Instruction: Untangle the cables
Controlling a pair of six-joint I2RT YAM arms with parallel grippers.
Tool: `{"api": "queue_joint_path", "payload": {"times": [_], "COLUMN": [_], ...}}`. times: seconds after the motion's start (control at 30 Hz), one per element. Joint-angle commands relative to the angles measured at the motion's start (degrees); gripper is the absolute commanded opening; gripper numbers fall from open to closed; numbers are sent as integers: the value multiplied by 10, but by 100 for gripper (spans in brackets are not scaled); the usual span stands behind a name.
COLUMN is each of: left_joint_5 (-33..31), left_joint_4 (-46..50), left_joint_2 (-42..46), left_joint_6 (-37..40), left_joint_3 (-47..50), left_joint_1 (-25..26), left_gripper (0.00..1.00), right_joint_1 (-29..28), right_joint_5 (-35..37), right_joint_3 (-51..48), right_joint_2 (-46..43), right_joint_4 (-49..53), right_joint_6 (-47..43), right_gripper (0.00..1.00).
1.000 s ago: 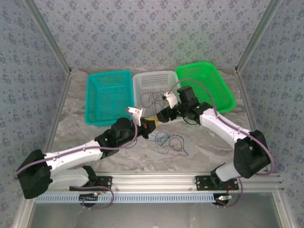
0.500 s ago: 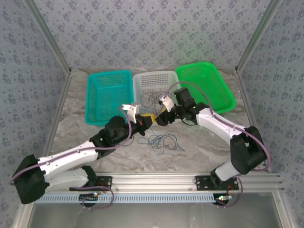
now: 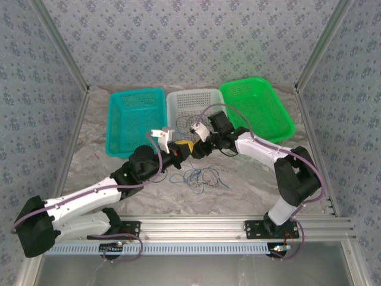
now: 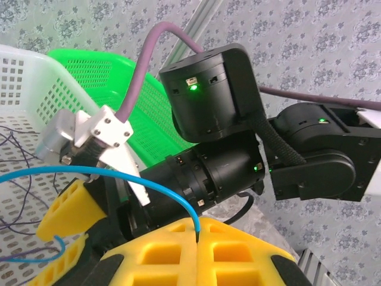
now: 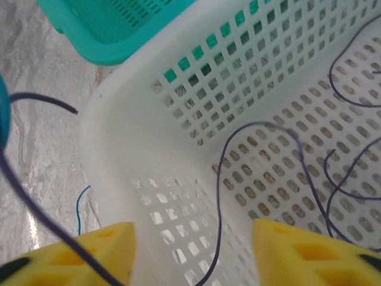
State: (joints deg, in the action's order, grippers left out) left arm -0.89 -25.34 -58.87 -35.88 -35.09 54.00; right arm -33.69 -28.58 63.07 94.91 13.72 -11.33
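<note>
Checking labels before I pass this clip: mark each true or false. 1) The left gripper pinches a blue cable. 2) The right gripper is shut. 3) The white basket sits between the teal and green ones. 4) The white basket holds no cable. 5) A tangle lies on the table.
1) The left gripper pinches a blue cable: true.
2) The right gripper is shut: false. Its fingers stand apart, above the white basket.
3) The white basket sits between the teal basket and the green basket: true.
4) The white basket holds no cable: false. A purple cable lies in it.
5) A tangle lies on the table: true.
</note>
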Motion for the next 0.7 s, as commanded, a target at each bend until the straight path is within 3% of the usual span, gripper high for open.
{"api": "queue_joint_path", "payload": {"times": [0.0, 0.17, 0.33, 0.67], "left_joint_5": [-2, -13, -18, -51], "left_joint_4": [-30, -25, -15, 17], "left_joint_2": [19, 39, 58, 136], "left_joint_6": [-9, -9, -10, 2], "left_joint_3": [7, 21, 31, 60], "left_joint_1": [-5, -7, -15, -18], "left_gripper": [5, 5, 5, 5], "right_joint_1": [1, 15, 33, 61], "right_joint_5": [3, 11, 31, 114], "right_joint_3": [14, 8, 42, 190], "right_joint_2": [12, -13, -3, 102], "right_joint_4": [-9, -23, 3, 114], "right_joint_6": [0, 27, 52, 115], "right_gripper": [36, 13, 3, 0]}}
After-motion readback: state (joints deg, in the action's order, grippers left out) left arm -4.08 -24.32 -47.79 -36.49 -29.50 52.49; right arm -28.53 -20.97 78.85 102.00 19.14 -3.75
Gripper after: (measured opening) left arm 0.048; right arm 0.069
